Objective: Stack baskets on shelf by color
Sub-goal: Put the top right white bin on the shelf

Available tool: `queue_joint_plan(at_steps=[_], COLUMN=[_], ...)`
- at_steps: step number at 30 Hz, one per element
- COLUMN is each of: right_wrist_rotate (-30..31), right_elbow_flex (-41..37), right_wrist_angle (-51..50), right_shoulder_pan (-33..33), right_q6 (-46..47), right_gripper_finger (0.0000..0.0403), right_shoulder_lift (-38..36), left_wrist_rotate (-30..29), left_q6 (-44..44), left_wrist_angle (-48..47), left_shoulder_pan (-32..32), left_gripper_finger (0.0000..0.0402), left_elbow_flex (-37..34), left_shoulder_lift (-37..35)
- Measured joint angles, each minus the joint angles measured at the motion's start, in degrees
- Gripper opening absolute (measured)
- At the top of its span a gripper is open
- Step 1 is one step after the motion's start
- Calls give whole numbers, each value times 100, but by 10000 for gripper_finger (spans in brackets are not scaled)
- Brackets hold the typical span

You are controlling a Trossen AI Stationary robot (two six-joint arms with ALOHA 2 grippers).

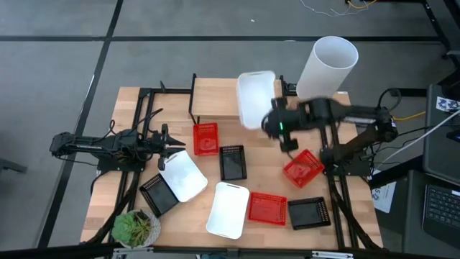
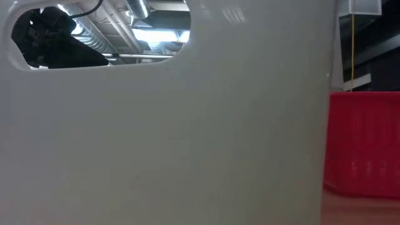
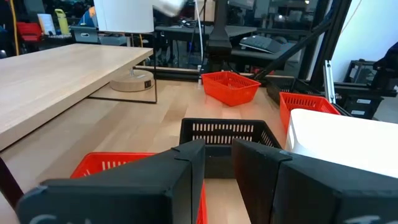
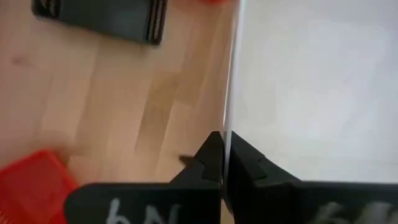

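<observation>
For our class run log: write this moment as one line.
right gripper: shut on white basket rim, over shelf | left gripper: waiting, open, table's left | red, black baskets unsorted

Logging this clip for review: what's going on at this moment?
The right gripper is shut on the rim of a white basket, holding it over the shelf at the back of the table. The left gripper waits near another white basket, holding nothing. Red, black and white baskets still lie scattered on the table, so the sorting is barely begun.
</observation>
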Motion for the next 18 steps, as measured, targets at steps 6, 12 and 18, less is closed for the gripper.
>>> queue_joint_plan(at_steps=[6, 12, 18], right_wrist_rotate=[-1814, -2298, -3144], right_elbow_flex=[-132, -147, -149], right_wrist_angle=[-116, -140, -127], right_shoulder_pan=[-1635, -2621, -3111], right_q6=[-1059, -1246, -1425], right_gripper_finger=[0, 0, 0], right_shoulder_lift=[-12, -12, -8], left_wrist_rotate=[0, -31, -157], left_q6=[0, 0, 0], left_wrist_angle=[0, 0, 2], left_shoulder_pan=[0, 0, 0], left_gripper_finger=[74, 74, 74], left_elbow_flex=[0, 0, 0], left_shoulder_lift=[0, 0, -2])
